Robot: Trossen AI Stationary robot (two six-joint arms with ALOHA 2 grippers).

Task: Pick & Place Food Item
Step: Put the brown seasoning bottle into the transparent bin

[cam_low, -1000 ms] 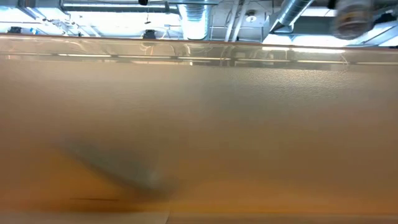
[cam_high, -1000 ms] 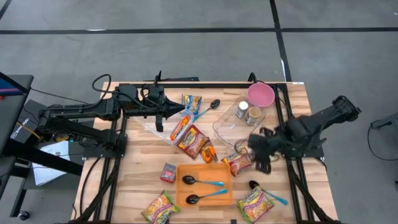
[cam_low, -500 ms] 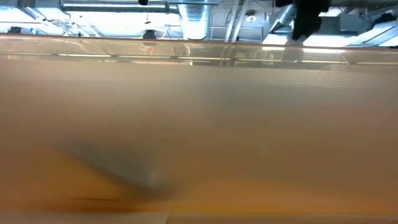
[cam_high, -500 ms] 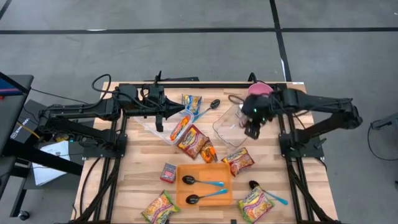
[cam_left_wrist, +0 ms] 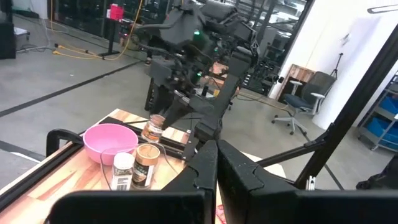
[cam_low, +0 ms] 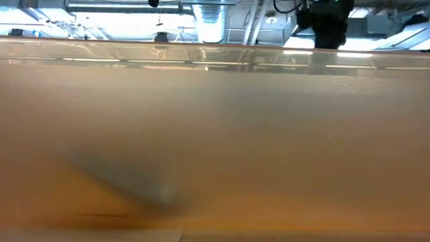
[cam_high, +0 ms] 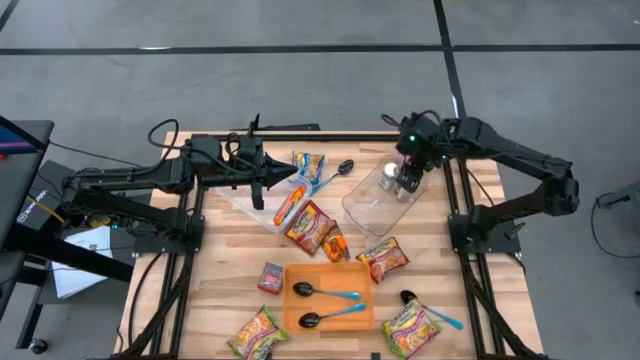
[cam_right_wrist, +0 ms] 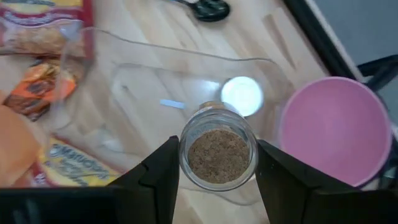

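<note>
- Glass spice jar stands upright between the right gripper jaws, which clamp its sides; brown granules fill it.
- Left gripper jaws are together.

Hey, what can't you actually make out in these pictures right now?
- Low view: the table and everything on it, lost behind an orange blur filling all but the top of the picture.
- High view: the jar, covered by the right gripper.
- Right wrist view: the jar's label, seen only from above.
- High view: print on the packets, too small.
</note>
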